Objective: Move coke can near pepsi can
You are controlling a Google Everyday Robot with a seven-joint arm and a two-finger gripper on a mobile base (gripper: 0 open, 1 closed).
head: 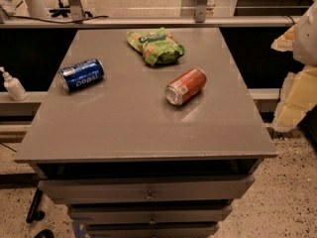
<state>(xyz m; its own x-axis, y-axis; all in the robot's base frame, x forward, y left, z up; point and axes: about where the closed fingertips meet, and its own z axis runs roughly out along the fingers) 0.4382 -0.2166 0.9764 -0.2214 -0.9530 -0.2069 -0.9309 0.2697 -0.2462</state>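
Presently, the grey worktop [124, 128] fills most of the camera view, sitting atop a cabinet of grey drawers [148, 190], of which the uppermost appears slightly open below the front edge. A speckled floor [282, 202] is visible to either side of the cabinet. At the right edge of the view, beyond the worktop's right side and above floor level, a pale cream and yellow form is recorded as the gripper [299, 78]; it is well apart from all items on the worktop, and it is open. A green snack bag [156, 46] lies crumpled near the rear centre of the worktop. The pepsi can [81, 75] lies on its side towards the rear left, lettering facing upward, one silver end pointing left. The coke can [186, 86] lies on its side right of centre, its silver end angled towards the front left, just in front of and to the right of the snack bag without touching it. The two cans are well apart, with bare surface between them. A small white pump bottle [14, 86] stands on a ledge off the worktop's left side.
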